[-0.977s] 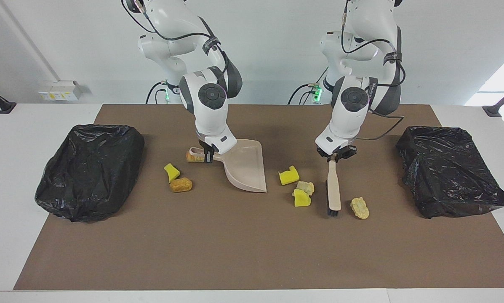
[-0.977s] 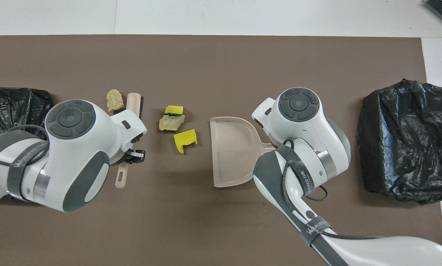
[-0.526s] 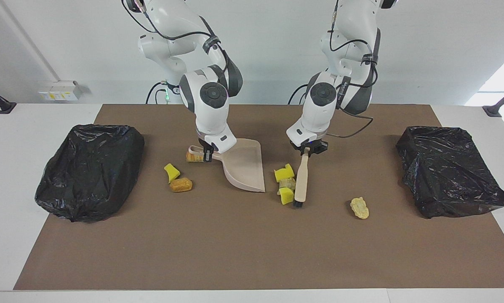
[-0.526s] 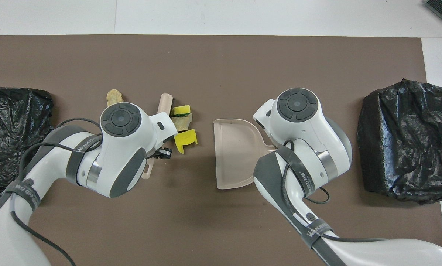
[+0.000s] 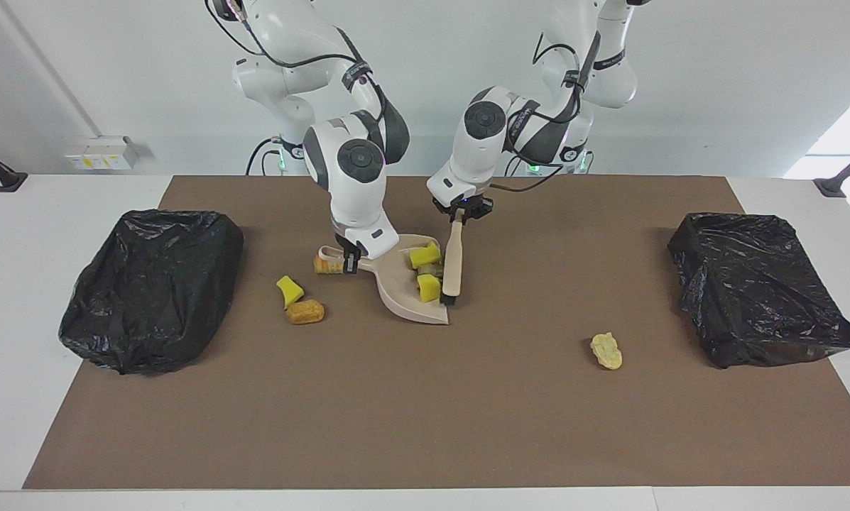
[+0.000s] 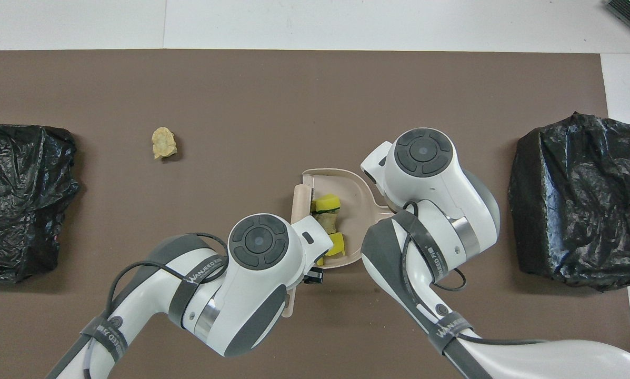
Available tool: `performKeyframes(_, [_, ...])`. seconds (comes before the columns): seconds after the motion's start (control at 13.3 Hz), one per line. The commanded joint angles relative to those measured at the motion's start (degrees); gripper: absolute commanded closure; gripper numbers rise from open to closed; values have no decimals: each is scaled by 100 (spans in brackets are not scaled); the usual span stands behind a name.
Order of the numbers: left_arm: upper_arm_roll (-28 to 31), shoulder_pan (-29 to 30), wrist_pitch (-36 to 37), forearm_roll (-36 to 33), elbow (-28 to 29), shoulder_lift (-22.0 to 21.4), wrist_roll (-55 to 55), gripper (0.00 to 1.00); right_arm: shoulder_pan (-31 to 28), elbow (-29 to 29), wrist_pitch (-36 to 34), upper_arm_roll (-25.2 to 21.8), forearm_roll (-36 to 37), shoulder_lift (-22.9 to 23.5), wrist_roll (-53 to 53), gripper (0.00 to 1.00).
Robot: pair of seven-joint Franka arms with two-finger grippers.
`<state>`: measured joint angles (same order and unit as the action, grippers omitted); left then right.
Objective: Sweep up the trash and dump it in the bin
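Facing view shows the beige plastic dustpan lying on the brown table mat, and it holds three small pieces of trash: a bright yellow sponge chunk nearest to the robots, a dull tan lump in the middle and a second yellow sponge chunk farthest from them. The right gripper is clamped together on the handle of the dustpan and keeps it flat on the mat. The left gripper is closed tight on the handle of the beige brush with black bristles, which stands along the open edge of the dustpan, bristles down, just beside the three pieces. Overhead view shows the same three pieces in a row inside the pan, with the brush touching the pan's mouth. Outside the dustpan some trash lies on the mat: a golden-brown bread-like lump touching the pan's handle, a small yellow sponge piece and another brown bread lump toward the right arm's end, and a pale yellow crumpled lump alone toward the left arm's end. Two bins covered with black plastic bags stand at the two ends of the table, one at the right arm's end and one at the left arm's end; what is inside them cannot be seen.
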<state>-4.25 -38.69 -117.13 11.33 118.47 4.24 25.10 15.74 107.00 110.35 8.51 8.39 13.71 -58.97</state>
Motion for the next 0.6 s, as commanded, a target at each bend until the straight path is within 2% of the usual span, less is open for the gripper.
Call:
performKeyframes(0.0, [144,307,443,123,-16,-345,-110,100,-62,216,373,54,5,-44,194,100])
performKeyframes(0.23, [161,1115,1216,-51,-359,-625,-163,100,-193,207,574,45,-547,-9,-228,100])
performKeyframes(0.3, [161,1422,1376,-427,-429,-635,-163,100,-220,199,584,45,-671,0,-220,100])
performKeyframes(0.38, [161,1686,1334,-822,-421,-627,-181,100,-229,146,584,45,-759,0,-237,100])
performKeyframes(0.53, [161,2459,1106,-1062,-421,-548,-809,100,-282,93,549,45,-760,-18,-325,100])
